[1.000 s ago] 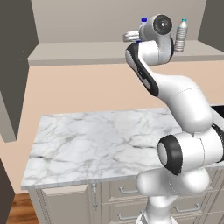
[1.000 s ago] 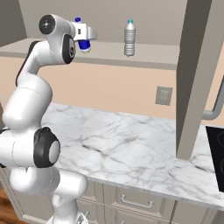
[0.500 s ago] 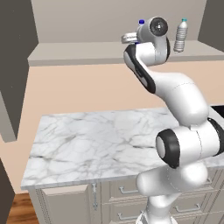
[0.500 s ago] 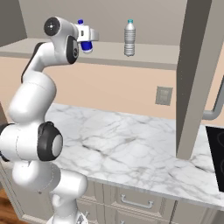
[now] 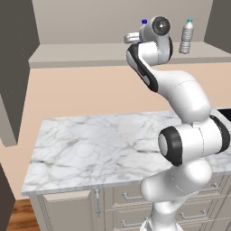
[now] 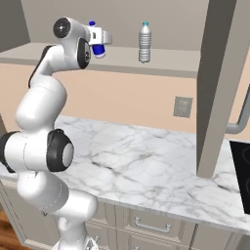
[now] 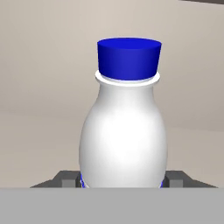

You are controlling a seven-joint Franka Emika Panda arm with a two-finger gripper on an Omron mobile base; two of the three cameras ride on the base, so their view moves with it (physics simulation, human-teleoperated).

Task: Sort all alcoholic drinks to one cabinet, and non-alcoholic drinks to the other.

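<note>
The gripper [image 6: 101,43] pinches the white bottle [image 7: 124,131], upright between its fingers above the cabinet shelf [image 6: 166,61]. Lower it level, well to the left of the clear bottle [image 6: 144,42], then release.

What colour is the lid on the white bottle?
Blue. The cap on the white bottle shows best in the hand view.

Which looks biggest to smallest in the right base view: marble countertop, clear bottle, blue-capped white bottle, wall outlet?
1. marble countertop
2. clear bottle
3. wall outlet: close to the clear bottle in apparent size, so that order is unsure
4. blue-capped white bottle: mostly hidden by the gripper, so unsure
</note>
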